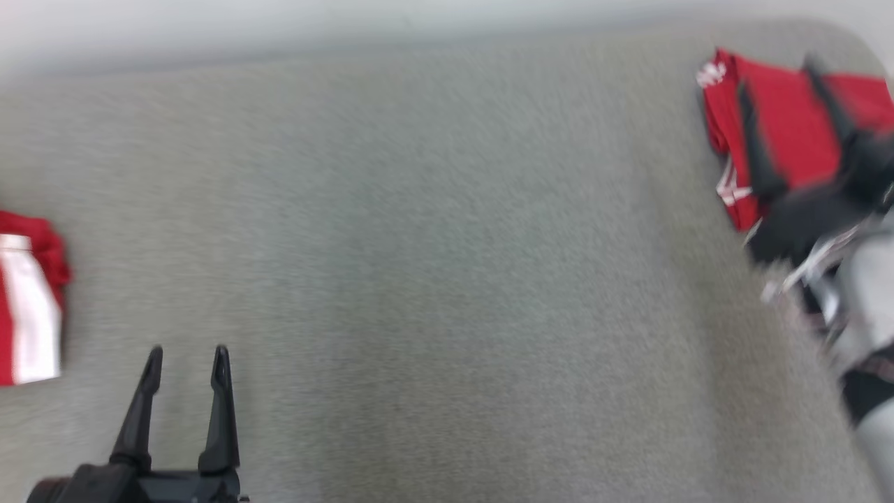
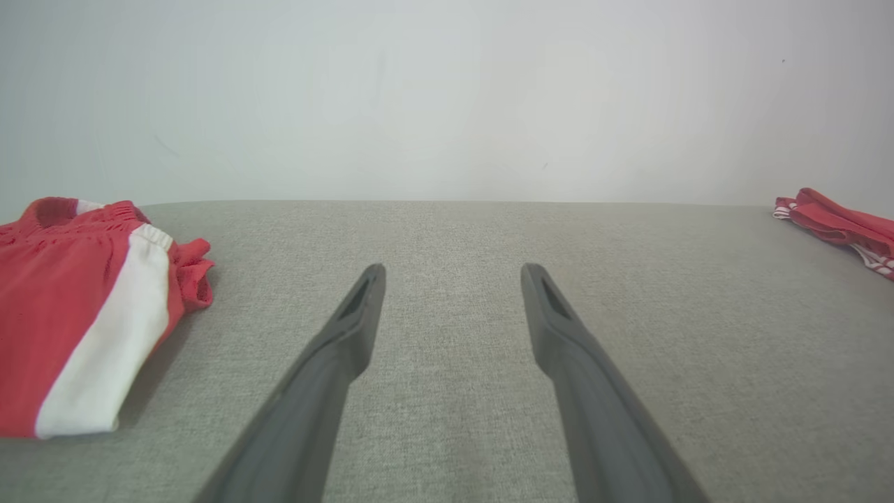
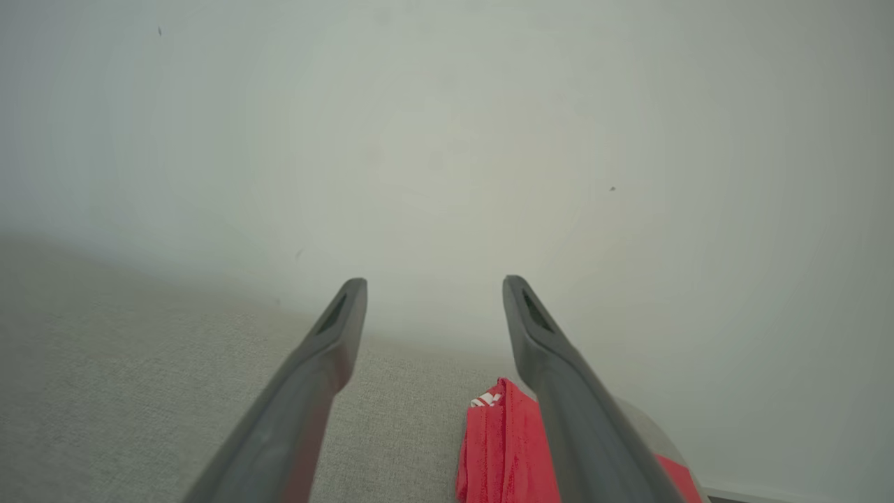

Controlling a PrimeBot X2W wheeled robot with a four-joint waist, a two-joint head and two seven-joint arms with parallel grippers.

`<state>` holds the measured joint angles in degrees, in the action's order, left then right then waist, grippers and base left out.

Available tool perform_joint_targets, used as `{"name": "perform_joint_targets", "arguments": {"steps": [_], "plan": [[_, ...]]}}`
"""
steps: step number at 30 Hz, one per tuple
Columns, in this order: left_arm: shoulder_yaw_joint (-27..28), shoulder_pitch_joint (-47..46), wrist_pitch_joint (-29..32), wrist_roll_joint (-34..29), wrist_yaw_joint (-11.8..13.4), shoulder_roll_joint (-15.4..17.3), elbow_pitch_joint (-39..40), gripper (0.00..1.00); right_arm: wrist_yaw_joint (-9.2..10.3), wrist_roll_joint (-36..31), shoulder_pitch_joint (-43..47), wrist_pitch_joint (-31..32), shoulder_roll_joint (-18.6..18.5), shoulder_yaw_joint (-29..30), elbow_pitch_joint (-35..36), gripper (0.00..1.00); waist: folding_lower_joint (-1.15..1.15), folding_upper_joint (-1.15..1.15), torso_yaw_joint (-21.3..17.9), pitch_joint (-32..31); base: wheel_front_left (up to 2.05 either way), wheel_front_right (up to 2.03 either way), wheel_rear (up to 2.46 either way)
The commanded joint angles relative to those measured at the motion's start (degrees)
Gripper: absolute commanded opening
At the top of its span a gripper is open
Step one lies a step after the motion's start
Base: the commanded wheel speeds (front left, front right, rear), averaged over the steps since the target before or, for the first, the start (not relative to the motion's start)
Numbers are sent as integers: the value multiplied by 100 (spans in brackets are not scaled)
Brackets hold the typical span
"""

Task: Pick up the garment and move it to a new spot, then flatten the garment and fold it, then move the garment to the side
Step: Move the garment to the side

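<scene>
Head view: a grey fabric surface (image 1: 433, 265) meets a pale wall (image 1: 279, 28). The folded red garment (image 1: 789, 119) lies at the surface's far right corner, with the blurred right hand (image 1: 777, 77) over it, fingers spread and gripping nothing.

Left wrist view: the left hand (image 2: 454, 269), released, points across the surface's middle. Red-and-white shorts (image 2: 84, 314) lie at the surface's left edge.

Right wrist view: the garment lies beneath the parted fingers.

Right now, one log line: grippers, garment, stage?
left gripper: open, empty | right gripper: open, above folded red garment at right of grey surface | red-and-white garment: left edge | stage: folded, at side
</scene>
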<state>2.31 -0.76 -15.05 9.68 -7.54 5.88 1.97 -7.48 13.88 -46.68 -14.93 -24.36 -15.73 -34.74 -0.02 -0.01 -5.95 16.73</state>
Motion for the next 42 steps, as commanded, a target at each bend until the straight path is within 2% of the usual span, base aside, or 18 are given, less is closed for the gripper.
{"name": "perform_joint_targets", "arguments": {"steps": [1, 5, 12, 23, 30, 42], "plan": [[14, 140, -17, 20, 15, -29, -67, 100, 0, -1, 421, -24, 131, 136, 185, 100, 2, 1, 622, -721, 0, 0, 0], [41, 264, -18, 40, 15, -47, -189, 100, 0, -33, 1433, -27, 460, 490, 715, 100, 2, 1, 841, -974, 0, 0, 0], [50, 414, -18, 56, 15, -78, -352, 100, 0, -156, 2872, -21, 1009, 1058, 1473, 100, 2, 1, 1001, -1267, 0, 0, 0], [-17, 681, -18, 15, 14, -115, -598, 100, 0, -142, 4717, -21, 1839, 1712, 2249, 100, 2, 1, 942, -1679, 0, 0, 0], [-108, 798, -18, 19, 14, -99, -706, 100, 0, -216, 5148, -6, 2057, 1827, 2387, 100, 2, 1, 895, -1783, 0, 0, 0], [-167, 795, -18, -4, 14, -51, -748, 100, 0, -298, 5151, 15, 2128, 1734, 2520, 100, 2, 1, 879, -1840, 0, 0, 0]]}}
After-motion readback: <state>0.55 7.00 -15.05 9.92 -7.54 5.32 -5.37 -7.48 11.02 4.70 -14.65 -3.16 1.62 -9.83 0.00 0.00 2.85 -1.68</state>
